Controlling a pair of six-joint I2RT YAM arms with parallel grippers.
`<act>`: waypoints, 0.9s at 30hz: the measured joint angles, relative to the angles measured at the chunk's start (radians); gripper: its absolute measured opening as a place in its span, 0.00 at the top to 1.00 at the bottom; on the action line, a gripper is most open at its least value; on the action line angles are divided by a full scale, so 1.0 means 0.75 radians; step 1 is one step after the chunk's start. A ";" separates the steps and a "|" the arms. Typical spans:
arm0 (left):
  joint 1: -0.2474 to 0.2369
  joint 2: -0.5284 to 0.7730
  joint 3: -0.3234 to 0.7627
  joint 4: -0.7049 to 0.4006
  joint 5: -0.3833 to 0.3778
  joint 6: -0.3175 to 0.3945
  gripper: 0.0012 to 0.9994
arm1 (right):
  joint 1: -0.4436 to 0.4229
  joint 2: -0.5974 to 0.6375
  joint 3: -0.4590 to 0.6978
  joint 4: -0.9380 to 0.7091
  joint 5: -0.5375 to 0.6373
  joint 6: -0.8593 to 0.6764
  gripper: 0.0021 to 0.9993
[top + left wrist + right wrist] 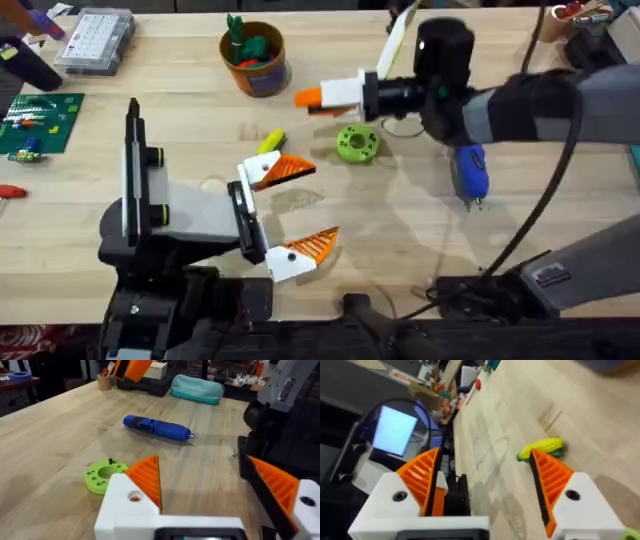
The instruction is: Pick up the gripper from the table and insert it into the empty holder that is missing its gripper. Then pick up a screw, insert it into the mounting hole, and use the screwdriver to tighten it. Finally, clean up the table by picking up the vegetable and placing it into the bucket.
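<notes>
overhead: the corn (270,140) lies on the counter (420,250), near of the bucket (255,60) and left of the green disc (357,142). it sits just beyond the far finger of the left pincer (322,202), whose orange fingers stand wide apart and hold nothing. the right pincer (308,98) reaches in from the right and hangs between bucket and disc. the screwdriver (468,170) rests further right.

left wrist: the left pincer (204,460) is spread, and both white holders carry an orange finger. the left holder (127,505) shows a hole with an orange dot in it (whether a screw sits there i cannot tell). a small dark screw (110,461) stands on the disc (102,476), with the screwdriver (157,427) beyond.

right wrist: the right pincer (484,455) is apart and empty, with the corn (542,447) ahead of it.

the corn looks like light, stiff, smooth toy plastic, rounded enough to roll or squirt out. it is probably best pinched across its thick middle, square to its length.
</notes>
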 joint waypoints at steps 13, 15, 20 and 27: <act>0.000 0.001 0.000 -0.001 0.005 -0.001 0.01 | -0.085 -0.280 0.497 -1.520 0.403 -0.771 0.00; 0.000 0.000 0.000 -0.001 0.006 0.000 0.01 | -0.081 -0.330 0.588 -1.711 0.508 -0.892 0.00; 0.000 0.001 0.000 -0.001 0.006 0.000 0.01 | -0.079 -0.410 0.765 -2.053 0.730 -1.114 0.00; 0.000 0.000 0.000 -0.001 0.006 0.000 0.01 | -0.079 -0.471 0.847 -2.358 0.968 -1.244 0.00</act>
